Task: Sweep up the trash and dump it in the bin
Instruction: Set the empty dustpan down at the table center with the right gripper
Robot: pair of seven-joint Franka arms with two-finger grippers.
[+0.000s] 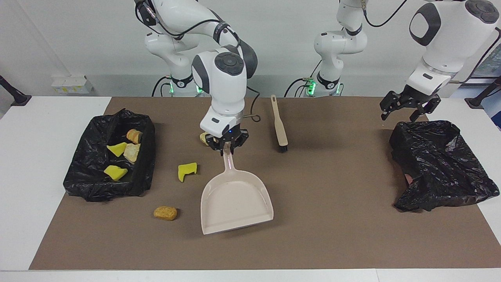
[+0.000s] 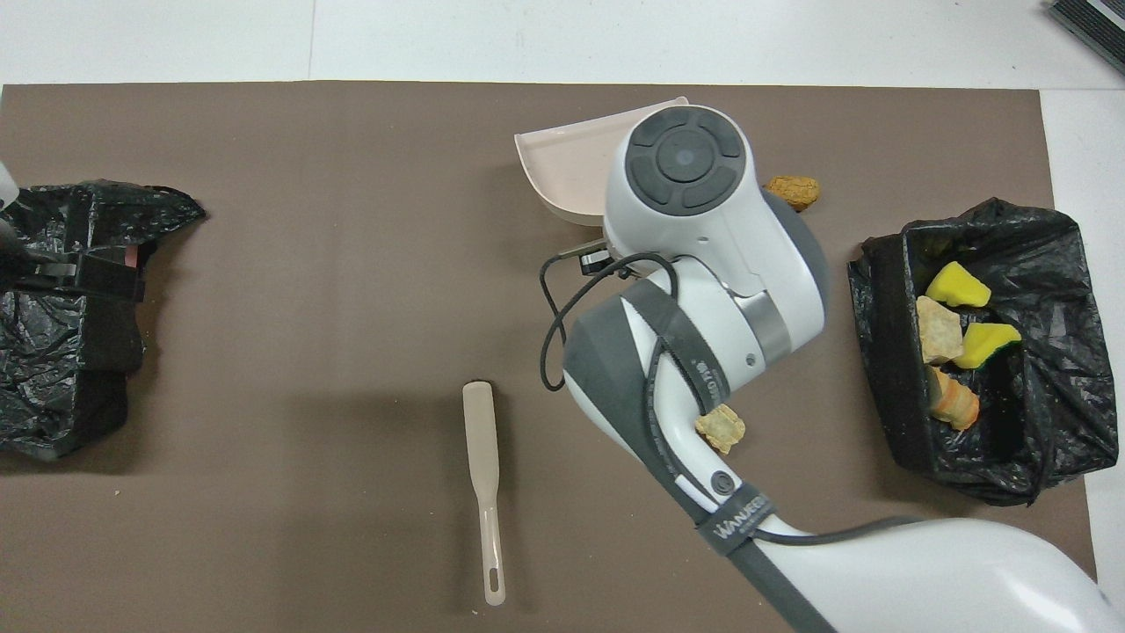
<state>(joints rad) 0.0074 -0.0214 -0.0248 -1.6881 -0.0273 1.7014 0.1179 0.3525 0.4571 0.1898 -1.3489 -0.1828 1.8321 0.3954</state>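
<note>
My right gripper (image 1: 227, 144) is shut on the handle of the beige dustpan (image 1: 236, 203), whose pan sits low at the brown mat; the arm hides most of the dustpan (image 2: 562, 167) from overhead. Loose trash lies beside it toward the right arm's end: a yellow sponge chunk (image 1: 187, 171), a tan lump (image 1: 165, 213) (image 2: 792, 191) and a pale lump (image 2: 721, 428) under the gripper. The black-lined bin (image 1: 146, 164) (image 2: 888, 352) holds several scraps. My left gripper (image 1: 407, 109) hangs open over a crumpled black bag (image 1: 438, 164).
The beige brush (image 1: 279, 125) (image 2: 483, 466) lies on the mat near the robots, bristles pointing away from them, between the dustpan and the crumpled bag (image 2: 61, 378). The brown mat (image 1: 332, 219) covers most of the white table.
</note>
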